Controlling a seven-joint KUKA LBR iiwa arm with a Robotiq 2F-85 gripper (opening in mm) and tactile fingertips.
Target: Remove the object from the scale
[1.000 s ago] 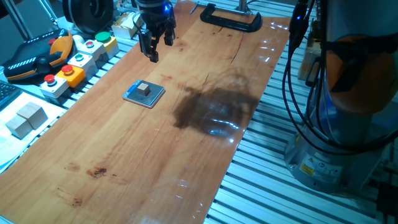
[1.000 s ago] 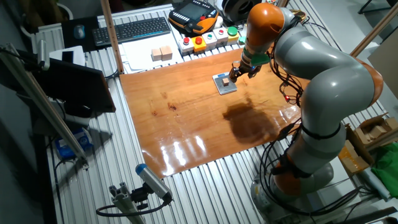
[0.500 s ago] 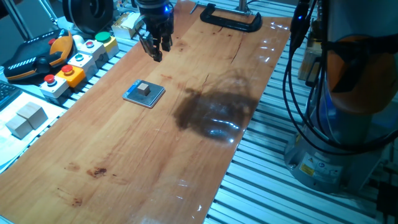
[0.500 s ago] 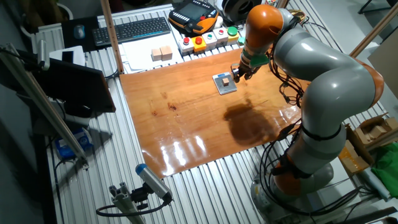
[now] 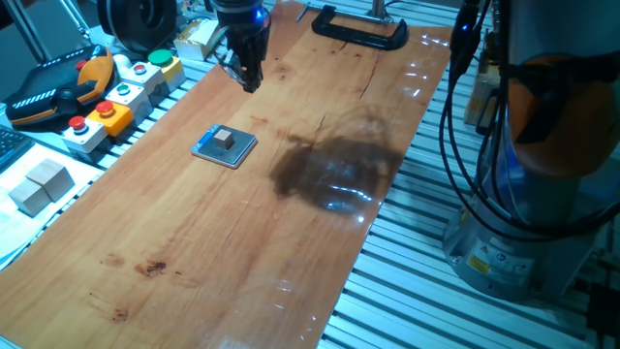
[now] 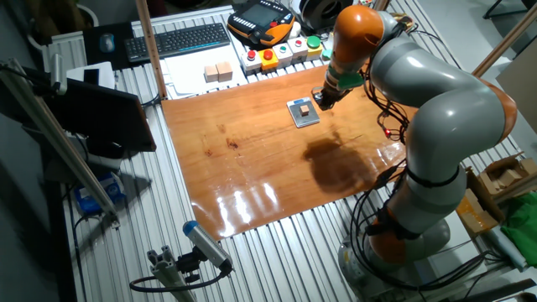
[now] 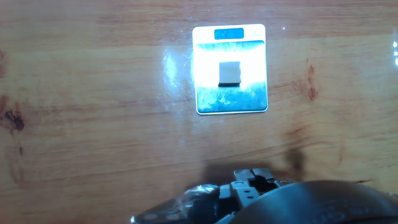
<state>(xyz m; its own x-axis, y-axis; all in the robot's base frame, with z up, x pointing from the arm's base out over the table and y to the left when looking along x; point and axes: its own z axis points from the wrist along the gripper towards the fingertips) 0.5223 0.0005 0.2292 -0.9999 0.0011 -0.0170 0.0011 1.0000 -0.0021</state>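
Sitting at the middle of the scale [image 5: 225,146], the object [image 5: 225,138] reads in one fixed view as a small, hard-edged cube, so I judge it light and rigid, unlikely to deform or break. Its flat side faces look like the place to pinch, low on two opposite sides, since the top gives nothing to hold. Being so small, it could squirt out of a slightly skewed pinch. The end effector [image 5: 248,78] hangs above the wooden surface [image 5: 291,242], beyond the scale on its far side and well apart from the cube; its fingers look drawn together here and carry nothing. At the left edge stand the button boxes [image 5: 121,92] and two pale blocks [image 5: 39,186].

From the other fixed view, the object [image 6: 303,106] is only a speck on the scale [image 6: 304,112], and its edges cannot be made out. The end effector [image 6: 320,97] sits just right of the scale, its fingertips merged into one dark shape, so the gap between them is hard to read.

Through the hand view, the object [image 7: 231,73] shows its square top on the scale [image 7: 211,99], but glare washes out much of the plate. Its side faces are hidden from this angle, and the gripper's finger parts are visible at the bottom edge. A blue display [image 7: 228,33] sits on the scale's far edge; its digits are illegible.
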